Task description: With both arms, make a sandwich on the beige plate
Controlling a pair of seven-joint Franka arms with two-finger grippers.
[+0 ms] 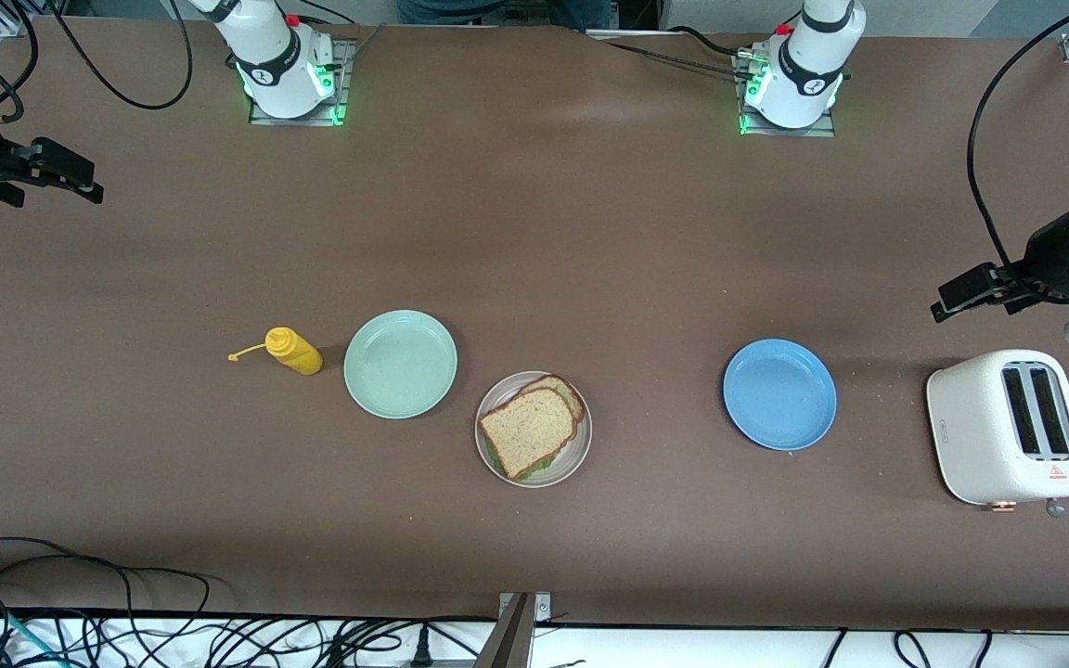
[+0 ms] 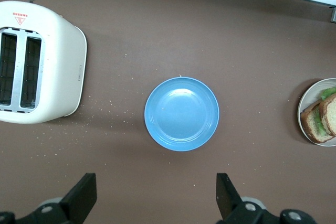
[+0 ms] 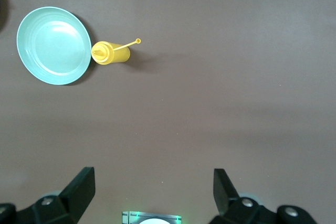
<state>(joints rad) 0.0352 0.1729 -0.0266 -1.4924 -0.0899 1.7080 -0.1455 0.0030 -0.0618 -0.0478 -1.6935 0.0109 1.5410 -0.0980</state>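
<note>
Left gripper (image 2: pixel 152 200) and right gripper (image 3: pixel 152 195) wide, raised, sandwich (image 1: pixel 532 427) on beige plate (image 1: pixel 573 462).

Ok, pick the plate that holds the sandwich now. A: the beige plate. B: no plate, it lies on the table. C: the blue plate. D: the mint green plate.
A: the sandwich, lettuce showing under its top slice, sits on the beige plate, while the mint green plate and the blue plate hold nothing.

A robotics lab: bolted arm bases (image 1: pixel 293 70), loose cables (image 1: pixel 126 612), brown table (image 1: pixel 590 232).
</note>
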